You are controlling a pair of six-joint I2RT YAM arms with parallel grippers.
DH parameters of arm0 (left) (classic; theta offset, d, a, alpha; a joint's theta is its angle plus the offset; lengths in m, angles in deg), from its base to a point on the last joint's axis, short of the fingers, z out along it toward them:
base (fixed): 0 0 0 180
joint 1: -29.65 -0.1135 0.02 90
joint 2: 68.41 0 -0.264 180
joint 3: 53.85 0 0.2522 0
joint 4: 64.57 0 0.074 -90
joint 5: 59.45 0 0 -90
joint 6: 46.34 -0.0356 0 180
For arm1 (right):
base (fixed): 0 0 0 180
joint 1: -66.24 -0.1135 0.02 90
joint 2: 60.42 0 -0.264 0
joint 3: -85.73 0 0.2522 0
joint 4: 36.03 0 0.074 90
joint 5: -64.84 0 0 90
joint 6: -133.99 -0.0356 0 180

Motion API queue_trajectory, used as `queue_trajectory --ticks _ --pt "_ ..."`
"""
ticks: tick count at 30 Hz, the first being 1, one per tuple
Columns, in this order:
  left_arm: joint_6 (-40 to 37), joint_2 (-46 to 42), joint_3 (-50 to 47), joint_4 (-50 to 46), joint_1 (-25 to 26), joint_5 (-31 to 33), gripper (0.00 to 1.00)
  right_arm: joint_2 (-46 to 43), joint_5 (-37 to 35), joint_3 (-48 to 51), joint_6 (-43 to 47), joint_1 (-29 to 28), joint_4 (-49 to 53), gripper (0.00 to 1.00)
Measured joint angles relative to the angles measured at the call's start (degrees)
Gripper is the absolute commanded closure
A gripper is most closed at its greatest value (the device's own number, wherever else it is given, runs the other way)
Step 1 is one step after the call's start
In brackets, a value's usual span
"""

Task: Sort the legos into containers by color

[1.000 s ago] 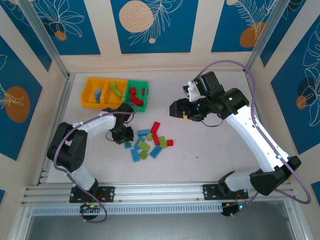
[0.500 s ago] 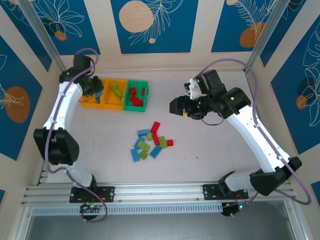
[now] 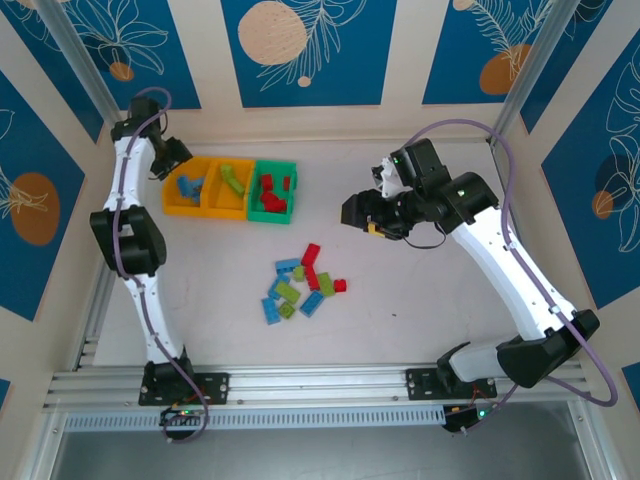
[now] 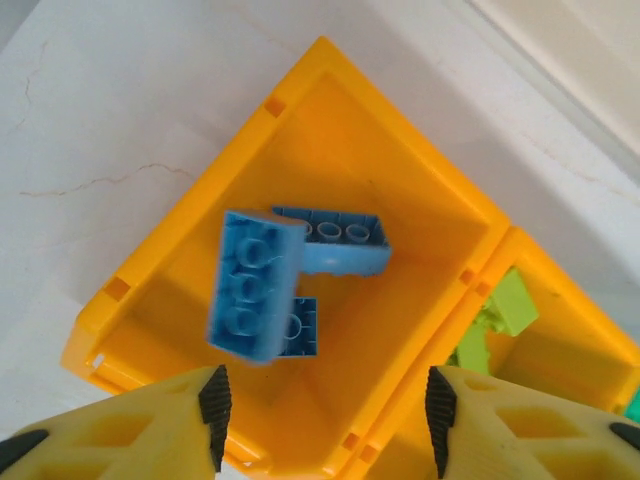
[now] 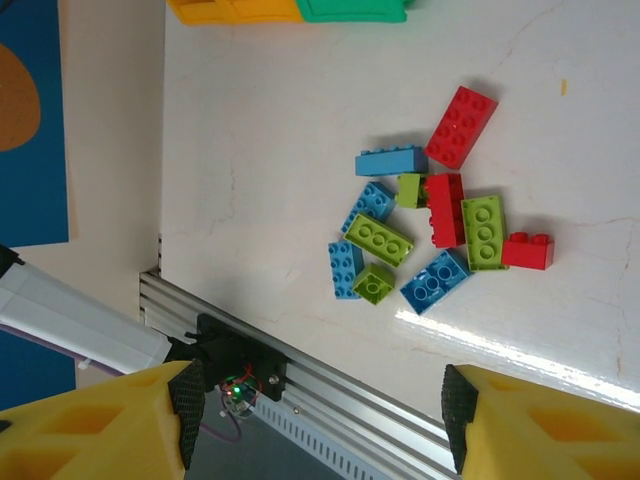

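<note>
The containers stand in a row at the back left: an orange bin (image 3: 186,190), an orange bin (image 3: 229,186) with lime legos, and a green bin (image 3: 272,190) with red ones. My left gripper (image 3: 172,157) hangs open above the left orange bin (image 4: 200,205). Below its jaws (image 4: 327,420) a blurred blue brick (image 4: 253,287) is loose over other blue bricks (image 4: 335,243). Several red, blue and lime legos (image 3: 300,285) lie mixed mid-table. My right gripper (image 3: 350,212) is raised to the right of the bins, open and holding nothing (image 5: 320,415), looking down on the loose pile (image 5: 430,235).
A metal frame post (image 3: 100,90) and the side wall run close behind the left arm. An aluminium rail (image 3: 320,385) borders the near table edge. The bins' near rims (image 5: 290,10) show at the top of the right wrist view.
My left arm swung from the loose pile up to the back-left bin, its gripper opened, and the blue brick left its jaws. The right arm barely moved.
</note>
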Motion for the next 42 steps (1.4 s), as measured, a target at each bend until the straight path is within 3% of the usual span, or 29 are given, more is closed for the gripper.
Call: queue_trajectory --ticks 5,10,14,18,21,28,33,42 --pt "-0.11 -6.8 -5.22 0.09 0.59 -3.28 0.43 0.11 -0.11 1.9 0.02 0.33 -0.68 0.33" --pt "0.42 -25.92 -21.24 1.01 5.05 -4.79 0.43 1.79 0.04 4.5 0.0 0.26 -2.38 0.33" --pt "0.96 -42.99 -34.12 2.58 16.9 -4.85 0.43 4.2 0.2 6.23 0.0 -0.5 -3.76 0.33" --pt "0.02 -51.36 -44.81 3.72 29.44 -5.9 0.42 5.97 0.98 6.64 0.02 -1.88 -4.96 0.33" --pt "-4.98 -50.47 -49.68 2.69 35.41 -5.77 0.39 6.23 1.18 6.67 0.02 -2.8 -5.18 0.33" --pt "-23.67 -40.5 -53.18 1.03 46.4 1.33 0.33 5.53 1.14 8.98 0.02 -3.8 -5.38 0.33" --pt "-33.51 -34.67 -55.69 5.31 46.86 4.87 0.31 2.8 0.44 11.1 -0.17 -3.85 -4.7 0.32" --pt "-40.72 -26.64 -55.82 12.31 44.83 7.39 0.3 -7.67 -0.98 16.79 -2.84 -2.8 -3.04 0.32"
